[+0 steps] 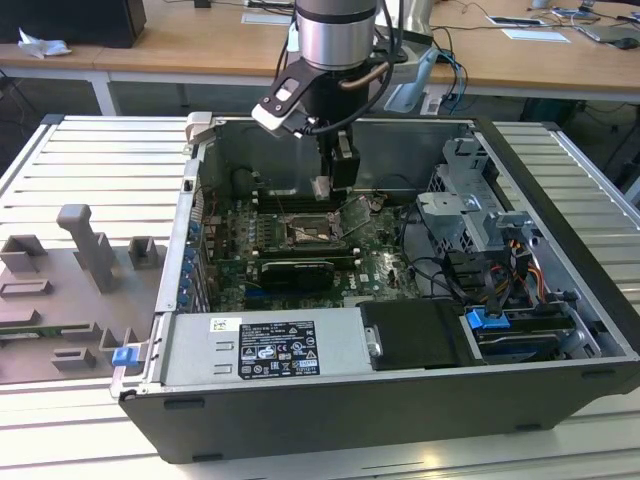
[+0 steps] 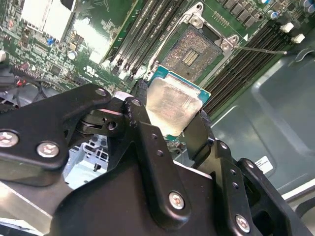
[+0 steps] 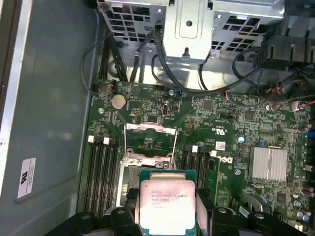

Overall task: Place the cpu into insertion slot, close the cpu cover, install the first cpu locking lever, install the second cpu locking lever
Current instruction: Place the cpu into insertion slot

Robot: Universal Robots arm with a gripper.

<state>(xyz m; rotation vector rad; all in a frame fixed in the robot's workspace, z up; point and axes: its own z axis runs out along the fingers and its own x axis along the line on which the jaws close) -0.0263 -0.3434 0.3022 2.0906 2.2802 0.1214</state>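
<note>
Gripper tight on cpu inside computer case, near insertion slot (cpu cover open)

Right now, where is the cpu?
In both wrist views the cpu sits gripped in the claw, above the board, beside the empty slot, not in it.

- The arm stood vertical in the exterior view, its silver wrist section pointing straight down
- The gripper hung below the wrist, aimed downward
- In the second wrist view its black fingers clamped opposite edges of the cpu, held flat between them
</note>
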